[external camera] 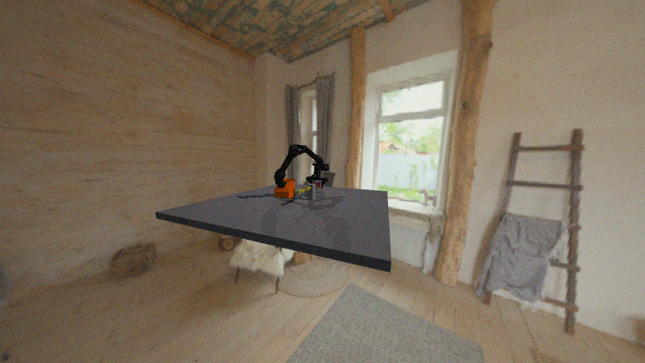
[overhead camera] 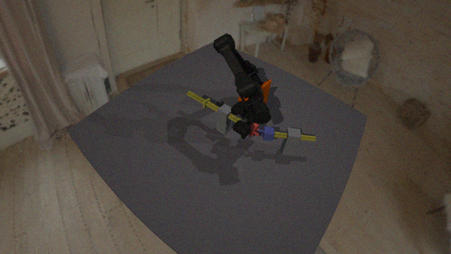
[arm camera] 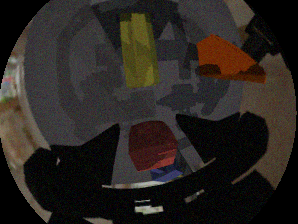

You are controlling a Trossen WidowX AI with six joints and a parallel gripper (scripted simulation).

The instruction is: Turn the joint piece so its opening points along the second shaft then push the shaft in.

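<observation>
The red joint piece (overhead camera: pixel 254 130) (arm camera: pixel 152 145) is on the blue part (overhead camera: pixel 268 133) of the fixed yellow shaft (overhead camera: pixel 280 135). That shaft runs through a grey block (overhead camera: pixel 294 134). The second yellow shaft (overhead camera: pixel 212 106) (arm camera: pixel 140 52), with a small crossbar, passes through another grey block (overhead camera: pixel 224 110). Its near end stops short of the red piece in the wrist view, with a gap between. My gripper (overhead camera: pixel 249 125) (arm camera: pixel 148 121) is open and stands around the red piece, with space on both sides of it. The opening's exact direction cannot be told.
The orange base (overhead camera: pixel 267 90) (external camera: pixel 284 189) (arm camera: pixel 222 56) of the arm stands behind the shafts. The dark table (overhead camera: pixel 189 195) (external camera: pixel 271 220) carries both blocks, and shadows of the arm and shafts fall across it.
</observation>
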